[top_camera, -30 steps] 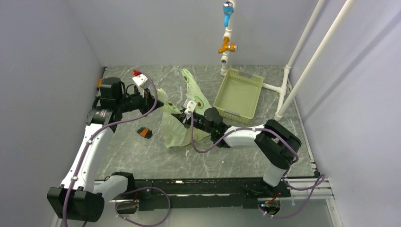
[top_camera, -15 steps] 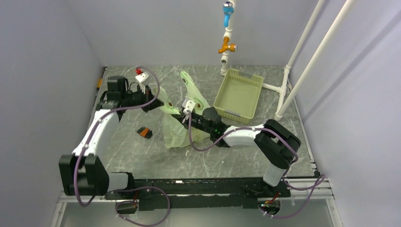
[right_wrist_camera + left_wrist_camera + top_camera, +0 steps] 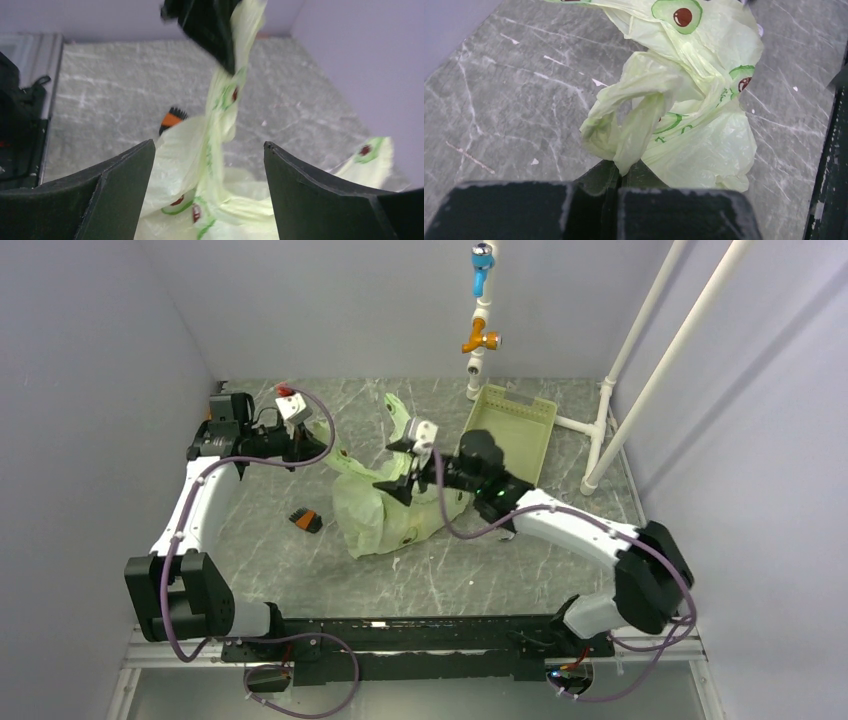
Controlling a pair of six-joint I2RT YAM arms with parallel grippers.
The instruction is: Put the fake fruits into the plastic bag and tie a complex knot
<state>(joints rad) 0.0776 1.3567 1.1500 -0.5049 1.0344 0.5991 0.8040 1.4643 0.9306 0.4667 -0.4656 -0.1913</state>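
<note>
Right arm is swinging up toward the upper centre of the top view versus a second ago, elbow going out to lower right. My right pincer [image 3: 208, 146] is standing wide apart now and gripping nothing. It's straddling the twisted loop handle [image 3: 220, 115], not touching it as far as I can tell. My left pincer [image 3: 616, 181] is pulling back toward the upper left, jaws together on that handle's end, drawing it into a taut strand. Below it the thin translucent pale yellow-green plastic bag [image 3: 385, 522] is sitting mid-frame on the grey marbled surface [image 3: 430, 575].

I'm reading this as filling done, knot stage under way. Fake fruits aren't showing in any view. The bag body is bulging, so I'm judging they're inside, can't confirm. Second handle [image 3: 392, 405] is sticking up free at upper centre, so nothing is tied yet.

Materials:
- **Film:** crinkly, slack, semi-see-through, printed with green ovals with brown centres. It's roping up where pulled and ballooning low down. Probably slippery, probably stretching under load.
- **Small orange-and-black block** [image 3: 305, 520]: lying left of the bag, apart from it.
- **Rigid pale green rectangular tray** [image 3: 525, 425]: sitting upper right, partly behind my right wrist.
</note>
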